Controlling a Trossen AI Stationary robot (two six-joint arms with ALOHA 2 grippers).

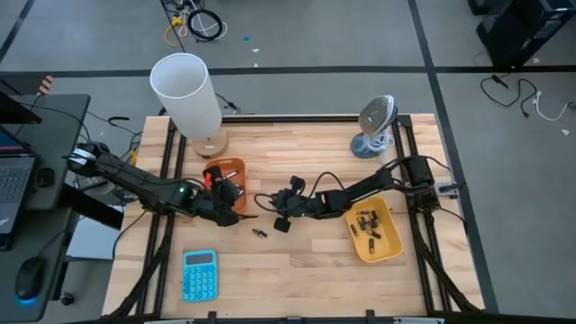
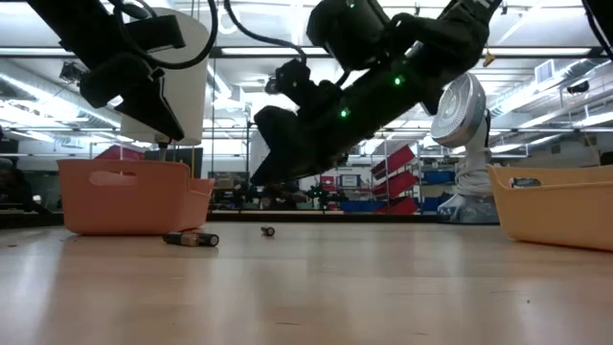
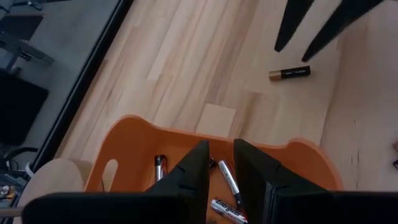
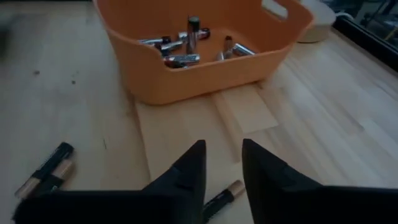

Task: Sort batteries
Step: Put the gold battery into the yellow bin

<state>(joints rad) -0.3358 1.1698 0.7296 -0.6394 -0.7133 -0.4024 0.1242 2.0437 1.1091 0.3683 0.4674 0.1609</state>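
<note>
High view: left gripper (image 1: pixel 227 192) sits over the orange tray (image 1: pixel 236 167), right gripper (image 1: pixel 284 209) is mid-table between the orange tray and the yellow tray (image 1: pixel 389 252). Yellow tray holds several dark batteries (image 1: pixel 368 225). Two loose batteries lie together on the wood just below the right gripper. Risk: arms are close together near the orange tray, so a reach by either could clip the other.

Low view: two cells lie side by side on the table (image 2: pixel 191 239) beside the orange tray (image 2: pixel 124 196), a third small one (image 2: pixel 268 230) farther back. They are round, so a nudge from a descending finger would likely roll them away.

Left wrist view: left gripper (image 3: pixel 221 163) fingers part-open with a narrow gap, nothing between them, hanging over the orange tray (image 3: pixel 130 134), silvery batteries (image 3: pixel 228 180) inside. A black-and-gold battery (image 3: pixel 289 73) lies on the table beyond.

Right wrist view: right gripper (image 4: pixel 222 158) fingers apart, empty, above a dark-and-gold battery (image 4: pixel 222 197) lying on the table, partly hidden by a finger. Two more cells (image 4: pixel 45 169) lie off to one side. The battery lies at an angle to the jaws, so closing now could pinch one end and flick it out.
</note>
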